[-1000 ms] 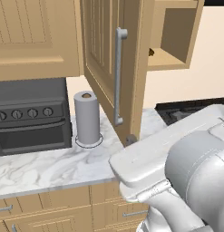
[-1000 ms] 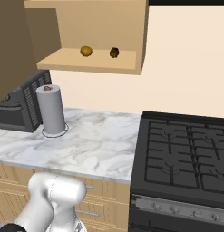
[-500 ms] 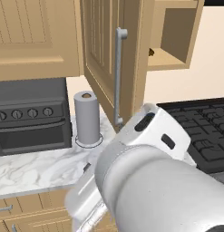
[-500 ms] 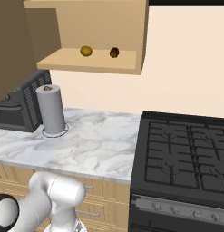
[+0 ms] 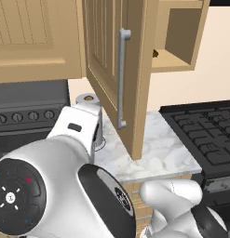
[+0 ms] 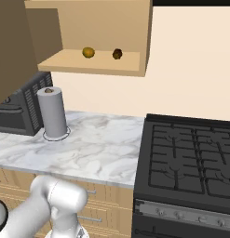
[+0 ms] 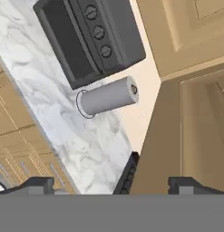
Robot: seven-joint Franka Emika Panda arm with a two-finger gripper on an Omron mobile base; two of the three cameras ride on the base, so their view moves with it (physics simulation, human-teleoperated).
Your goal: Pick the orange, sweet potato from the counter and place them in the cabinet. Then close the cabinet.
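Note:
The orange [image 6: 88, 52] and the darker sweet potato [image 6: 117, 54] lie side by side on the shelf of the open cabinet [image 6: 93, 65]. Its beadboard door [image 5: 111, 69] stands swung out over the counter [image 6: 98, 148], the long grey handle [image 5: 121, 79] facing me. In the hand view my gripper [image 7: 112, 185] is open with nothing between its fingertips [image 7: 37, 183]. It looks past the door's edge [image 7: 177, 131] at the marbled counter [image 7: 86, 136]. My arm [image 5: 60, 181] bulks low at the left, in front of the counter.
A grey paper-towel roll [image 6: 53, 113] stands on the counter next to a dark oven-like appliance [image 6: 18, 111]. A black gas stove [image 6: 191, 158] adjoins the counter on the right. Wooden drawers [image 6: 102, 204] run below. A closed cabinet [image 5: 32, 37] hangs left of the open door.
My arm has swung across the left base view to its lower left, baring the stove and counter edge. The orange, sweet potato and door have not moved.

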